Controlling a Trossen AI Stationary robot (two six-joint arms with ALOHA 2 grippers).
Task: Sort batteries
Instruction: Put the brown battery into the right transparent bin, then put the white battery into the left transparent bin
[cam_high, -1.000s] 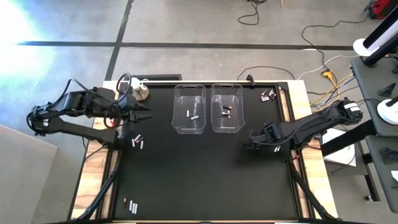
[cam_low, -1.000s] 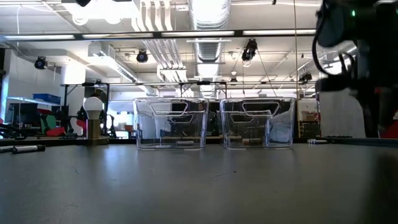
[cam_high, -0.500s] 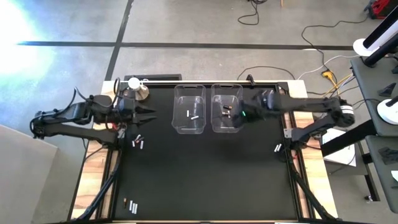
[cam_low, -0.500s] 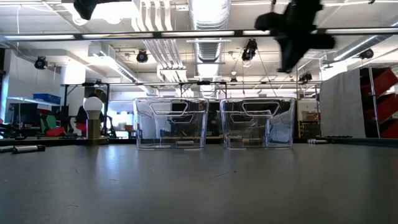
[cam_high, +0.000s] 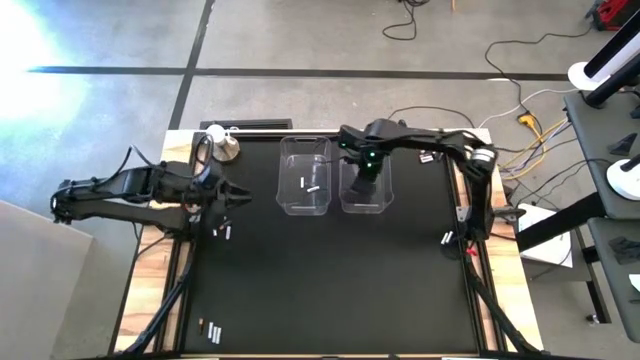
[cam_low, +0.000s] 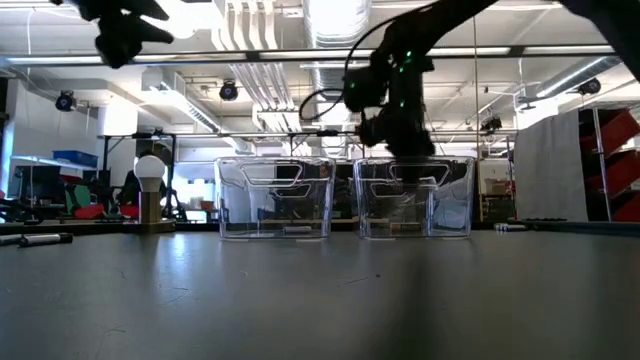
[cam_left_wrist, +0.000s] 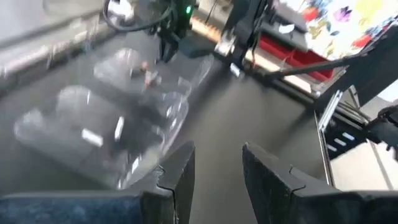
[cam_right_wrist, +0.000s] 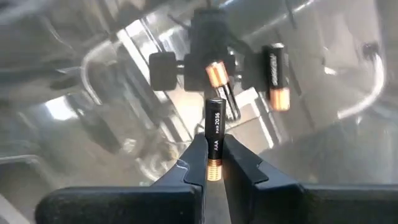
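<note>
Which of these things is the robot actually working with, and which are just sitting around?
In use: dark battery pinched in right gripper; right bin; left bin; loose batteries; left gripper, open.

Lying about: knob with white ball; floor cables.

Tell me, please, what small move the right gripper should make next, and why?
Probably open and drop. The right gripper is shut on a dark battery and hangs over the right bin, where two more dark batteries already lie. Lowering a little first may keep it from bouncing out. The left gripper waits open near the table's left edge.
</note>
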